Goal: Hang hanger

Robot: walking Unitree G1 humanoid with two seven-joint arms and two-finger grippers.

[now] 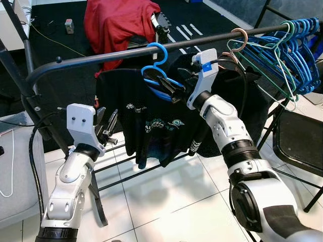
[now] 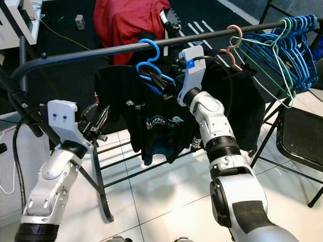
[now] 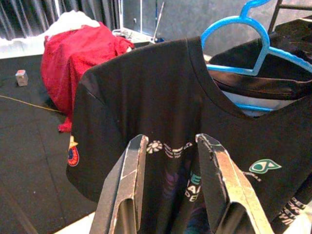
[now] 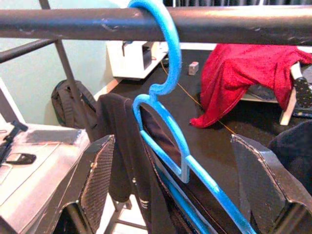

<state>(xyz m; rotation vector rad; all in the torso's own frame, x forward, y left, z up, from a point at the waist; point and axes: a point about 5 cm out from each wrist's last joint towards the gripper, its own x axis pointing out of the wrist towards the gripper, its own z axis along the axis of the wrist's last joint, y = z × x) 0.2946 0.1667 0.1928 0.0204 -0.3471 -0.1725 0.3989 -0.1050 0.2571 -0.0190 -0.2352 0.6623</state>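
We see the blue hanger [image 1: 157, 70] hooked on the rail [image 1: 101, 56]; both the right gripper [image 4: 170, 180] and left gripper [image 3: 170, 190] have fingers apart.

I cannot read the print on the black T-shirt [image 3: 161, 122]; its lower hem runs past the left wrist view's edge. The blue hanger [image 4: 168, 126] is cut off low in the right wrist view, its near arm uncovered. The small box [image 1: 69, 25] on the dark floor is too small to identify.
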